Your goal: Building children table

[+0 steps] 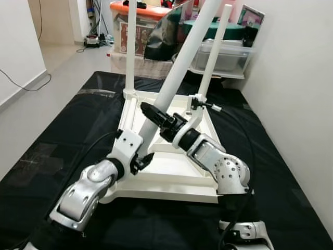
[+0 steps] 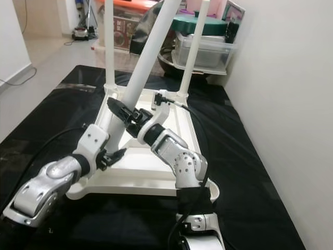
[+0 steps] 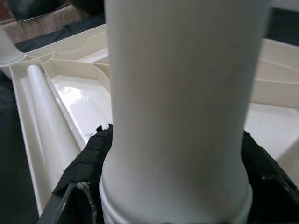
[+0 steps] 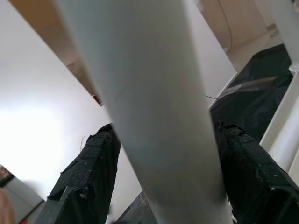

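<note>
White leg [image 1: 179,67] pinched by both grippers' fingers; upturned tabletop [image 1: 171,177] beneath, storage bins [image 1: 223,54] behind.

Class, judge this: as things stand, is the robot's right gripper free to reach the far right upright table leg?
Probably not yet: the right gripper is clamped on the tilted leg, so the far right leg stays out of reach until it lets go.

Right gripper [image 4: 163,172] with its two black fingers [image 4: 86,177] clamped on either side of a white table leg [image 4: 145,93] running diagonally. Behind: black floor mat [image 4: 247,100], pale wall [image 4: 42,130], further white leg [image 4: 287,135].
</note>
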`<state>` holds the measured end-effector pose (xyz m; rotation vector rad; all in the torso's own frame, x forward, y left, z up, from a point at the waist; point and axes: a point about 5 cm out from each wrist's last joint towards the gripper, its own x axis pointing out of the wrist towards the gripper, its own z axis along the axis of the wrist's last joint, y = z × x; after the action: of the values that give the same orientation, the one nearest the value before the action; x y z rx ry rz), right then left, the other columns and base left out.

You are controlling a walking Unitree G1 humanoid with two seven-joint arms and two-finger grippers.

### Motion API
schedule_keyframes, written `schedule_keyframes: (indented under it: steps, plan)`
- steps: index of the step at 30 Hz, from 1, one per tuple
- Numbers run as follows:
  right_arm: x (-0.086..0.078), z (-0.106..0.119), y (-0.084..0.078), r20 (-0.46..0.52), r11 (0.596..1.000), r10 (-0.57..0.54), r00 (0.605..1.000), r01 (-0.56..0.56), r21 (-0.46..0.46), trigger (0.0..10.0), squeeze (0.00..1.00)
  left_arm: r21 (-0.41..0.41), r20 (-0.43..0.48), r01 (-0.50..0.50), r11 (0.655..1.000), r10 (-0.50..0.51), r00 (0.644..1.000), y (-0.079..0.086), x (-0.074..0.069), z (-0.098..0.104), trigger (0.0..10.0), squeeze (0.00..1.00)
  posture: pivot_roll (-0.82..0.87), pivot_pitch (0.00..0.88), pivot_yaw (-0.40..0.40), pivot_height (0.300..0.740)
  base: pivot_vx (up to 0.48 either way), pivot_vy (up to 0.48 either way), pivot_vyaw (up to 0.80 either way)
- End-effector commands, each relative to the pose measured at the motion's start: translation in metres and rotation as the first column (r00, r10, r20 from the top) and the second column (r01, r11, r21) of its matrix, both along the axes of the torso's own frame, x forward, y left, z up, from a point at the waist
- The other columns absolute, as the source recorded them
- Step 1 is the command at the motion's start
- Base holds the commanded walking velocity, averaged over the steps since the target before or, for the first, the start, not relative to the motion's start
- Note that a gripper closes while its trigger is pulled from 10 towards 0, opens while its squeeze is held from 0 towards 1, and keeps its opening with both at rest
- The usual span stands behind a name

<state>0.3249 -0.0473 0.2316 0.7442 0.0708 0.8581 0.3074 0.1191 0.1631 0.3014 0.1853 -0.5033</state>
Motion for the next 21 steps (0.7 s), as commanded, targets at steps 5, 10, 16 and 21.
schedule_keyframes:
  steps: [5,10,16,21]
  plan:
    - [-0.005,-0.005,0.007,-0.024,1.0,0.001,1.0,-0.001,0.006,10.0,0.0,0.043,0.0,0.008,0.999,-0.008,1.0,-0.006,0.002,-0.005,10.0,0.0,0.11,0.0,-0.129,0.74,0.0,0.0,0.0]
    - [-0.004,-0.012,0.007,-0.072,0.999,-0.04,0.997,0.04,-0.008,10.0,0.0,0.076,0.0,0.013,0.997,-0.013,1.0,-0.011,0.003,-0.009,10.0,0.0,0.11,0.0,-0.128,0.74,0.0,0.0,0.0]
    - [0.002,-0.018,0.011,-0.021,0.98,-0.177,0.984,0.174,-0.092,10.0,0.0,0.065,-0.007,0.133,0.989,-0.133,0.991,-0.036,-0.006,-0.007,10.0,0.0,0.12,0.0,-0.127,0.74,0.0,0.0,0.0]
    - [0.009,-0.021,0.003,-0.016,0.956,-0.275,0.961,0.272,-0.109,10.0,0.0,0.075,-0.017,0.188,0.979,-0.187,0.982,-0.045,-0.013,-0.01,10.0,0.0,0.12,0.0,-0.126,0.74,0.0,0.0,0.0]
